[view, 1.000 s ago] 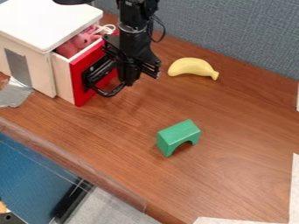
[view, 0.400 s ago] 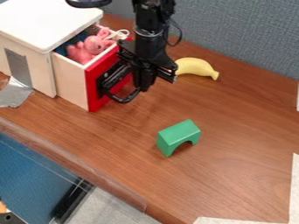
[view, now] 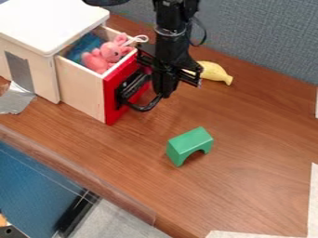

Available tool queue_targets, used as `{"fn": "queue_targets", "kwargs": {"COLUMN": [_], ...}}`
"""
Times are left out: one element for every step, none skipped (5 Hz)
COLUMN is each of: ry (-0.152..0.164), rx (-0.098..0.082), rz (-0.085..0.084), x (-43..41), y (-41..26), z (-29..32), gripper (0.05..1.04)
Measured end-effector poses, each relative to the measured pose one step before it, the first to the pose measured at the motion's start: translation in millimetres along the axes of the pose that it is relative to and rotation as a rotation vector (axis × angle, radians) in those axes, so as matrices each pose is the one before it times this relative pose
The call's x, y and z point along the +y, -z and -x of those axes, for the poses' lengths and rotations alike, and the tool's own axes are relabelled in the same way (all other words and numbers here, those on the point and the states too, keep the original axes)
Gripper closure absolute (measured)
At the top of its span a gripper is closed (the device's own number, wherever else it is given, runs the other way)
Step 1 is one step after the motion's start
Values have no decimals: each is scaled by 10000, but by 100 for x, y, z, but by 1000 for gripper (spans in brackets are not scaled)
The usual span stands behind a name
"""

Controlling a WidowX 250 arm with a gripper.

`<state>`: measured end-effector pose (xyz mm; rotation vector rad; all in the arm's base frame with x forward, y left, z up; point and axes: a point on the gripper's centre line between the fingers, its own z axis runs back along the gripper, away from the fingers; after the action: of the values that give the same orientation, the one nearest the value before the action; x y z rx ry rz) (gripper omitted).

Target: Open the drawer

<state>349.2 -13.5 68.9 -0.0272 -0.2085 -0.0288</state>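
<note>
Over the wooden table [view: 255,139], grey partition [view: 261,37] behind, tool [view: 164,94] nearly closed.

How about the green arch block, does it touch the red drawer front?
Apart. The camera view shows brown wood tabletop between the green block and red drawer front.
</note>
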Motion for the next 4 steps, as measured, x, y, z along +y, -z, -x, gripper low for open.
{"fn": "queue_targets", "kwargs": {"ry": [-179,-221,-154,-90], "rx": [49,51,48,35], "rz": [36,17,32,69], "x": [-400,-486,-53,-110], "y": [88,-6,301,75], "z": [-366,-275,-80,16], "gripper": [992,992,992,992]}}
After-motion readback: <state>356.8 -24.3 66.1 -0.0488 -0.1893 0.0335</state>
